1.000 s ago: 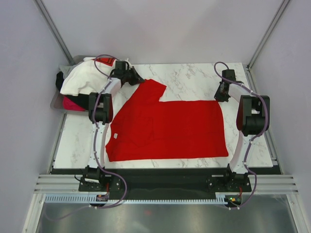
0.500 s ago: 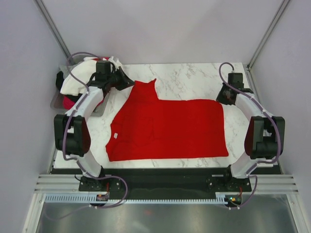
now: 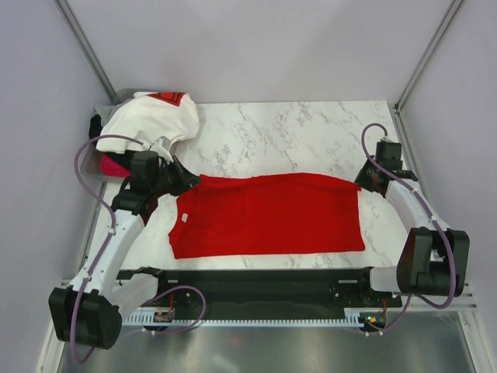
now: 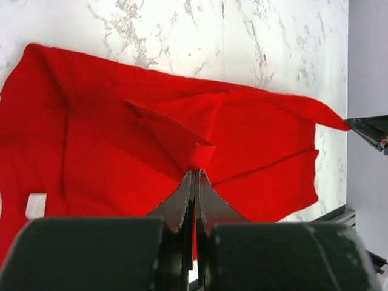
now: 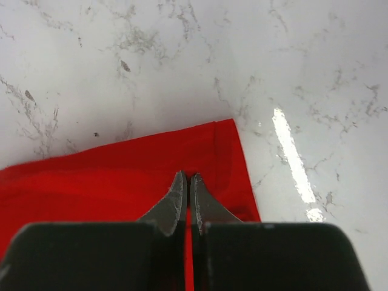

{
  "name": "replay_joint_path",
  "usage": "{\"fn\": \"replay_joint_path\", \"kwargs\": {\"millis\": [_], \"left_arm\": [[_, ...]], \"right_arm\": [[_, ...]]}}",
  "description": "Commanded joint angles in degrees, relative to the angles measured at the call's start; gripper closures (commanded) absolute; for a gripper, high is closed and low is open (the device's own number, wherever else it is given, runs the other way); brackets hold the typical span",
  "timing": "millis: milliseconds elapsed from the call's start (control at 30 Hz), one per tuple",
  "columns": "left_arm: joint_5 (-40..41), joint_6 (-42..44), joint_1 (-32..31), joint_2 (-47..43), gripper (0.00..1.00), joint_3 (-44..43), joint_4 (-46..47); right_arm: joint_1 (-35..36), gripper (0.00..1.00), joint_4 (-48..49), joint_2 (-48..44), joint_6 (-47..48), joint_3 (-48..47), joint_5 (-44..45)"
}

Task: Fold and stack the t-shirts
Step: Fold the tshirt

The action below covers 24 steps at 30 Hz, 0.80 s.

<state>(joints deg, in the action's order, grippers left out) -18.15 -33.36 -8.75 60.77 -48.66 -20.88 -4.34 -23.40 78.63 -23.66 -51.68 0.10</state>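
Note:
The bright red t-shirt (image 3: 268, 215) lies across the marble table, its far edge folded toward the near side. My left gripper (image 3: 189, 180) is shut on that far edge at its left end, pinching a raised fold of red cloth (image 4: 199, 154). At the right end my right gripper (image 3: 365, 180) is shut on the far right corner of the red t-shirt (image 5: 121, 176). The white t-shirt with a red mark (image 3: 151, 118) lies piled at the far left, with a black t-shirt (image 3: 95, 126) and a magenta-pink t-shirt (image 3: 115, 165) showing under it.
The pile sits in a grey tray (image 3: 88, 162) off the table's far left corner. Bare marble (image 3: 287, 136) lies beyond the red shirt. Frame posts and pale walls enclose the table on three sides.
Both grippers have pulled the red shirt's far edge toward the near side. The left arm has swung down and left, and the raised sleeve now lies folded over the body.

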Motion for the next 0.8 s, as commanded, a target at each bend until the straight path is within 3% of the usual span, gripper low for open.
{"fn": "replay_joint_path", "kwargs": {"millis": [0,233,367,400,433,467,500,533,567,667,767], "left_arm": [[3.38,2.08,-0.04,-6.97,0.98,3.83,-3.54],[7.34,0.76,-0.04,-19.97,0.98,8.32,-11.45],[9.36,-5.98,-0.56,-27.79,0.98,8.59,-15.84],[10.67,-7.40,-0.56,-28.60,0.98,8.85,-16.81],[11.29,-8.81,-0.56,-29.74,0.95,9.11,-19.26],[11.82,-11.52,-0.56,-30.70,0.89,9.64,-20.15],[12.17,-12.68,-0.56,-32.80,0.72,10.60,-21.03],[11.74,-13.39,-0.56,-34.04,0.65,11.22,-21.30],[11.74,-15.13,-0.56,-35.36,0.45,11.92,-21.48],[12.70,-17.51,-0.56,-40.11,0.42,14.64,-21.04],[12.27,-18.23,-0.56,-38.11,0.43,16.93,-18.24]], "right_arm": [[-2.43,1.00,0.81,-3.48,-0.86,2.28,0.17],[-3.04,1.00,0.98,-6.29,-2.53,7.64,-0.01],[-3.57,1.00,0.64,-7.70,-5.07,10.45,0.86],[-3.75,0.94,0.55,-8.22,-5.43,10.81,0.96],[-4.10,0.73,0.37,-8.58,-5.95,10.99,0.61],[-4.10,0.45,0.11,-8.84,-6.31,11.42,0.17],[-4.19,0.15,0.02,-9.54,-6.48,11.51,0.08],[-4.19,0.05,-0.42,-10.24,-6.66,11.51,-0.01],[-4.19,0.03,-0.77,-10.86,-6.66,11.43,0.25],[-3.92,0.02,-0.69,-13.85,-6.84,10.47,0.08],[-1.12,0.04,1.24,-13.52,-6.66,9.06,-4.05]]}}
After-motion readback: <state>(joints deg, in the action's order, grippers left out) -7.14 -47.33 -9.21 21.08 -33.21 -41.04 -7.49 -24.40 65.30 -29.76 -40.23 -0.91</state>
